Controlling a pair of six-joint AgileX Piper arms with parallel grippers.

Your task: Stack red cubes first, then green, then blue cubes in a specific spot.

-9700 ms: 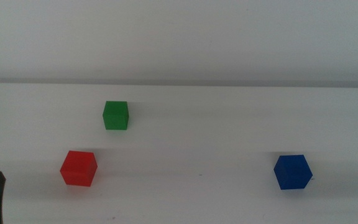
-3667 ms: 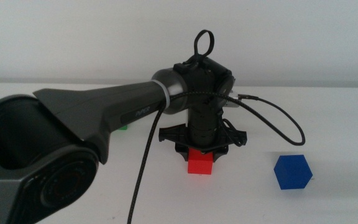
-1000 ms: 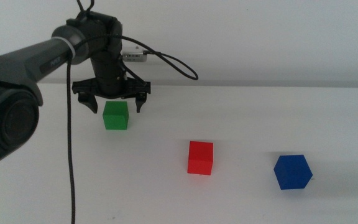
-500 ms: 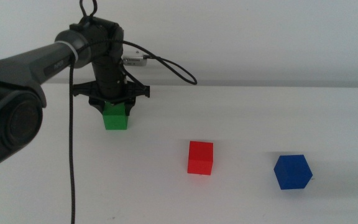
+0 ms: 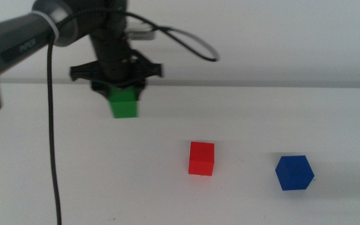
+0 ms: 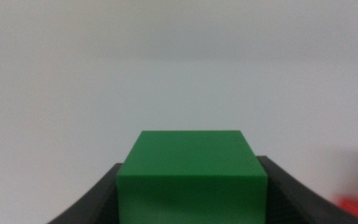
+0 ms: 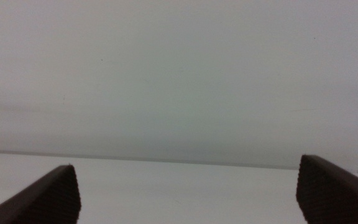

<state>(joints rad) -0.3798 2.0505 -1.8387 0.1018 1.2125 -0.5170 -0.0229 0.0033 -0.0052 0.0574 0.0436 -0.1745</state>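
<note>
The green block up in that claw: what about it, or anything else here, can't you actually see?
- Green cube: top hidden by the left gripper in the middle view; bottom cut off by the picture's edge in the left wrist view.
- Red cube: only a blurred corner in the left wrist view.
- Right gripper: its place is unclear; absent from the middle view.

Only legible txt: "PIPER" on left arm [image 5: 17, 47].

We note the left gripper [image 5: 125, 100], jaws clamped on the green cube [image 5: 125, 104], has risen since half a second ago; the cube between them is now off the table.
</note>
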